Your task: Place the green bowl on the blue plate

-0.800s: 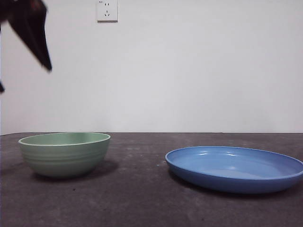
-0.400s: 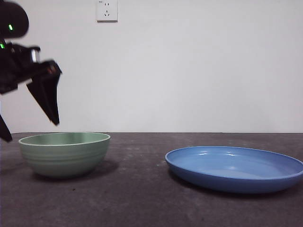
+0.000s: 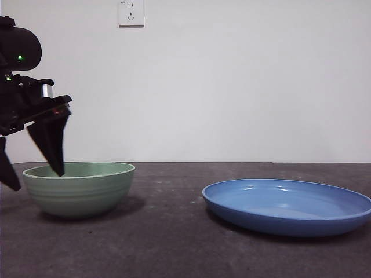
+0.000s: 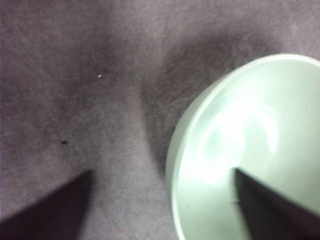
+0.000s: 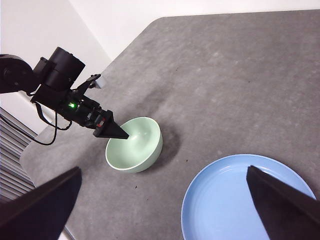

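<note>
The green bowl stands upright on the dark table at the left of the front view. My left gripper is open and straddles the bowl's left rim, one jaw tip inside and the other outside; neither is seen pressing on it. The left wrist view shows the bowl and the left gripper across its rim. To the right, apart from the bowl, lies the blue plate with nothing on it. My right gripper hangs open high above the table, holding nothing, off to the side, facing bowl and plate.
The grey table ends in an edge to the left of the bowl, beyond the left arm. A white wall with a socket stands behind. Bare table lies between bowl and plate.
The left gripper has come down from the top left corner to the bowl's rim, its jaws now straddling it. Bowl and plate have not moved.
</note>
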Robot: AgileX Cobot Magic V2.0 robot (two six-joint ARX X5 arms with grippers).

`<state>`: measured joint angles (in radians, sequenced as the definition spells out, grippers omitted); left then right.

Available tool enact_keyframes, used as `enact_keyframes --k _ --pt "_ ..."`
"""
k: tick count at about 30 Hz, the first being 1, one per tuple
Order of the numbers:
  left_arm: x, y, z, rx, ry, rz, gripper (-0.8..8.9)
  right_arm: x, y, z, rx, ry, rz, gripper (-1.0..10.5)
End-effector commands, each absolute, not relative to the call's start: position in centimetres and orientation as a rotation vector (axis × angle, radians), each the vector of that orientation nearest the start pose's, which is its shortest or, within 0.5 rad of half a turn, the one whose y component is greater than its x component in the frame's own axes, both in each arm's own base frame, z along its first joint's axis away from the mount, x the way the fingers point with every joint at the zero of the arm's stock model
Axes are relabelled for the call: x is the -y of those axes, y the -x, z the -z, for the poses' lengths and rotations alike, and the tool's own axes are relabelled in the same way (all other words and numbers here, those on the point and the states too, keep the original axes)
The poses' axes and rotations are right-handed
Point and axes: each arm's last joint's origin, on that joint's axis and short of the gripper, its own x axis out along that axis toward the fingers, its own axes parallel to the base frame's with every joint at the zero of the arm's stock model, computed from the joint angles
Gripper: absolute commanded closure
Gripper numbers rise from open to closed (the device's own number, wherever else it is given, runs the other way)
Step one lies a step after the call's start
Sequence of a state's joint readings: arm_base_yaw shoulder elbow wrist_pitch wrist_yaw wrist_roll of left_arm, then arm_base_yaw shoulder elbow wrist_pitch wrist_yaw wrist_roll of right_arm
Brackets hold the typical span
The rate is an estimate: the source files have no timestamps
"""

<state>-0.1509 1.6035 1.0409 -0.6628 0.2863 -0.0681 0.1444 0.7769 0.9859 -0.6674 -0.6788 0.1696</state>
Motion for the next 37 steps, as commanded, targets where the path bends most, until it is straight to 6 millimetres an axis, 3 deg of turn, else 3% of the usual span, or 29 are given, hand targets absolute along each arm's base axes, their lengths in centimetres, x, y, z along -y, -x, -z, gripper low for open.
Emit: enact_keyframes --k 1,6,12,17,24,31,37 --pt "5.4 -30.0 -19.9 -1.239 0.13 0.346 6.29 -3.9 -13.6 -36.4 -0.507 -0.282 -0.777 3.5" --pt "5.4 -30.0 -19.7 -1.248 0.131 0.346 6.69 -3.9 -13.6 -36.4 -0.507 -0.282 -0.777 3.5" --pt "5.4 -30.2 -19.4 -1.251 0.131 0.345 7.93 -3.9 -13.6 -36.4 -0.506 -0.282 -0.777 3.5" --pt "5.5 -30.2 -19.4 -1.25 0.133 0.344 7.97 -3.9 -13.6 -36.4 -0.507 -0.282 -0.777 3.5" --pt "6.5 -30.8 -21.9 -1.261 0.152 0.343 7.97 -3.9 -13.6 -36.4 -0.506 -0.282 -0.777 3.5" --pt "11.4 -31.7 -26.0 -1.275 0.084 0.449 7.97 -3.8 -13.4 -36.5 -0.499 -0.28 -0.778 3.5" --pt "17.6 -33.1 -26.8 -1.258 0.039 0.55 7.97 -3.8 -13.0 -36.6 -0.485 -0.276 -0.78 3.5"
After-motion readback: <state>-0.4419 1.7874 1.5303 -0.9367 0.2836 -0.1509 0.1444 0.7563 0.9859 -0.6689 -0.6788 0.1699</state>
